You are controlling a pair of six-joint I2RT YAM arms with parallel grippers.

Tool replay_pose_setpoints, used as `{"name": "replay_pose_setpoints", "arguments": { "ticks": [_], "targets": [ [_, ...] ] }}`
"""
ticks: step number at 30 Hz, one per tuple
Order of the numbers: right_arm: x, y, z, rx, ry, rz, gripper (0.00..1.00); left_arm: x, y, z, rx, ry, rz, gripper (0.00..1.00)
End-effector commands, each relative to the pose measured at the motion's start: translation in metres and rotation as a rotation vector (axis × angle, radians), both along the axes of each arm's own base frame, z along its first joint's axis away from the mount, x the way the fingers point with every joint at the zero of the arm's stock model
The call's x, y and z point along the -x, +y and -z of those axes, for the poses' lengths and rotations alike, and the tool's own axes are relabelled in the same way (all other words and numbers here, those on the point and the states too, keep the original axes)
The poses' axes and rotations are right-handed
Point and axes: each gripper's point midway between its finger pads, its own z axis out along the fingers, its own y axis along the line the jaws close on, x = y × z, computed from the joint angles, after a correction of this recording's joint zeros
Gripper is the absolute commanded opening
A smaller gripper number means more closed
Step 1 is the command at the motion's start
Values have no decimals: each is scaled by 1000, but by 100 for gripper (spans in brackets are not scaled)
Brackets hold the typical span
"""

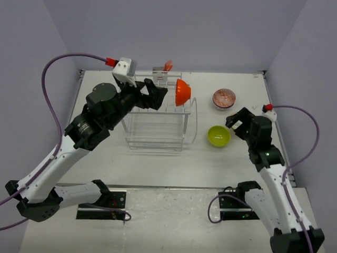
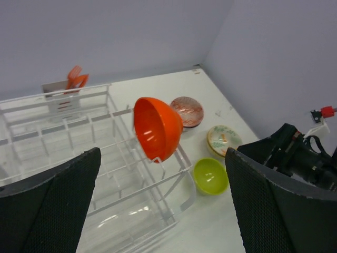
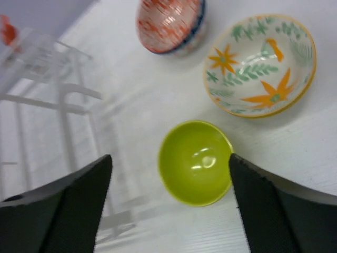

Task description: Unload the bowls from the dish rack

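Both arms are bent forward over the table, and both grippers have the fingers spread wide with nothing between them.

Pale grey-lilac walls (image 1: pixel 174 31) close the white table (image 1: pixel 158 168) on three sides. The left arm (image 1: pixel 79 132) leans long over the rack (image 1: pixel 155 126), which stands in the middle of the table, and the left gripper (image 1: pixel 157 95) is near the top right end of the rack. The right arm (image 1: pixel 268 158) is folded shorter, and the right gripper (image 1: pixel 233 122) hangs over the lime bowl (image 3: pixel 195 162). The orange bowl (image 2: pixel 157 128) stands on its edge between the prongs at this right end, just beside the left fingers. The lime bowl, the floral bowl (image 3: pixel 260 63) and the red-patterned bowl (image 1: pixel 225 98) sit upright on the table right of the rack, near each other.
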Motion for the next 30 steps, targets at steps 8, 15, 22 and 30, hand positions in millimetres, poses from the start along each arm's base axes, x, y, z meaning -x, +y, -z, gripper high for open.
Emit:
{"name": "replay_pose_setpoints", "arguments": {
  "ticks": [8, 15, 22, 30],
  "targets": [
    [75, 45, -135, -14, -322, -378, 99, -37, -61, 31, 347, 196, 574, 100],
    [101, 54, -141, -20, -367, -464, 99, -67, -80, 56, 362, 270, 583, 93],
    [119, 54, -161, 12, -426, -492, 99, -81, -84, 85, 380, 332, 541, 75],
    [121, 57, -158, 13, -420, -517, 99, -82, -97, 90, 421, 344, 604, 59]
  ]
}}
